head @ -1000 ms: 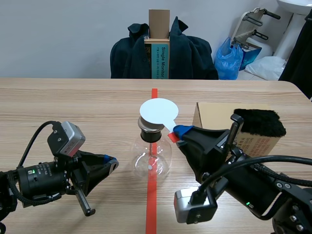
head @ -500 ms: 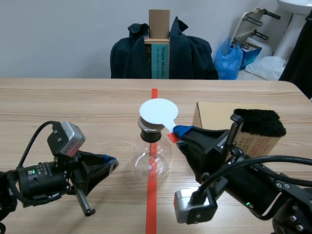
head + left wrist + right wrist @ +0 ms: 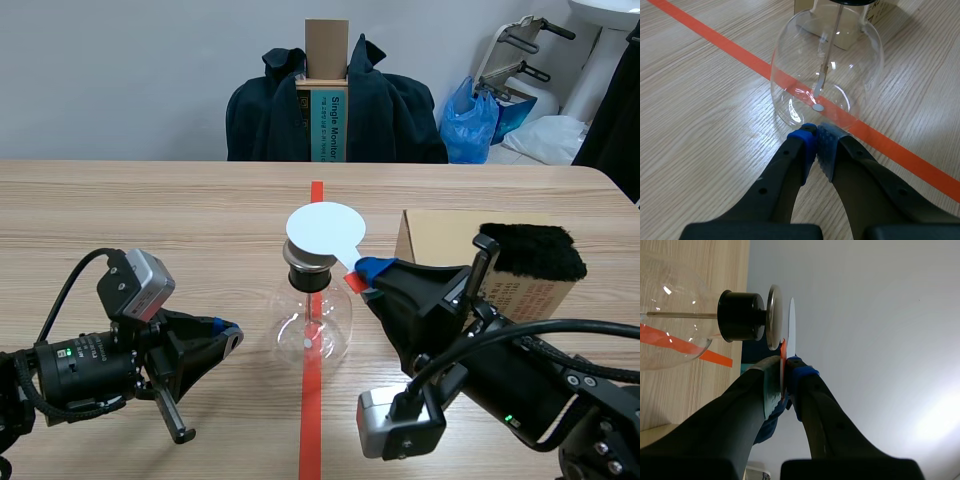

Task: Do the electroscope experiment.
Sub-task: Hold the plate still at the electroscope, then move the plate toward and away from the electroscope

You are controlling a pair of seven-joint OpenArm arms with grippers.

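The electroscope, a round glass flask with a black stopper, stands on the red tape line mid-table. A white disc on an orange-red handle hovers just over its top, and my right gripper is shut on that handle. In the right wrist view the white disc sits a narrow gap from the metal cap plate above the stopper, with the right gripper clamped on the handle. My left gripper lies low, left of the flask, shut on nothing. Its tips stop a few centimetres short of the flask.
A cardboard box stands right of the flask with a black furry pad on it. Across the table a chair draped with a dark coat holds a tall carton.
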